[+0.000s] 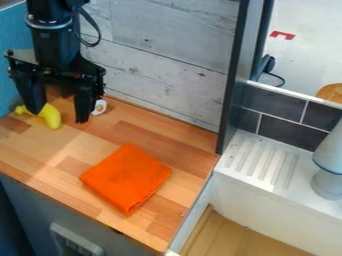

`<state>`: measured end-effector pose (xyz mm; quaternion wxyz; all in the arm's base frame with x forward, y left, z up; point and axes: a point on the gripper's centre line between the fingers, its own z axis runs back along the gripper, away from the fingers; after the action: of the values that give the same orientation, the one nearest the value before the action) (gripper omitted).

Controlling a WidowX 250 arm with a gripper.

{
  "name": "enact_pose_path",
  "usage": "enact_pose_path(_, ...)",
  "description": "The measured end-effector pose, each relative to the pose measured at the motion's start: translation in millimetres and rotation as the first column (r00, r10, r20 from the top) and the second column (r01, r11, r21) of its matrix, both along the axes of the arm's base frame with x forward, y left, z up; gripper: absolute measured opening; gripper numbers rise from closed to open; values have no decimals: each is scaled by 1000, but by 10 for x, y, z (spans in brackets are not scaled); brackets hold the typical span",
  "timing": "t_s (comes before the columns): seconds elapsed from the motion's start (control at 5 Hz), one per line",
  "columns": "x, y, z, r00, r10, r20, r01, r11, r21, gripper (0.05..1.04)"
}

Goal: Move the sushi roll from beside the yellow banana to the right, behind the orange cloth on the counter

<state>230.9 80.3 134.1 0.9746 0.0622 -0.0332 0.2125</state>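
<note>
Evidently open: black two-finger gripper [59, 117], hanging at the far left above a light-brown wood-block counter [133, 132]. Points downward, with fingers set wide apart and nothing clasped; presumably so spaced to leave room between the tips. Beside the left fingertip in view, and partly hidden by it: curved yellow toy banana [51, 116], on the counter. Seems supported by the wood alone, with no visible sign of a grip.

Just right of the other fingertip: small white toy piece with an orange centre [99, 107], near the whitewashed plank wall [167, 67]. Nearer, towards the middle of the counter: bright orange folded cloth [125, 178], set cornerwise and flat. Probably keeps its compact shape through its stacked layers, visible along the near right edge. Farther right, beyond a dark upright post [234, 80]: white ribbed drainboard [264, 160], with ribs probably meant for runoff.
</note>
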Motion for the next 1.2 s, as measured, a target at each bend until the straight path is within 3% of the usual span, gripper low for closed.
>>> enact_pose_path(0.2, -16, -10, -60, 1000, -1, -23, 1, 1000, -8, 1000)
enact_pose_path(0.6, -7, -15, -72, 1000, -6, -23, 6, 1000, -12, 1000)
enact_pose_path(0.8, 175, 170, -301, 998, -51, -28, 50, 997, -66, 1000)
enact_pose_path(1.0, 549, 559, -420, 971, -232, 63, 237, 966, -102, 1000)
enact_pose_path(1.2, 797, 939, -517, 917, -379, 127, 392, 913, -108, 1000)
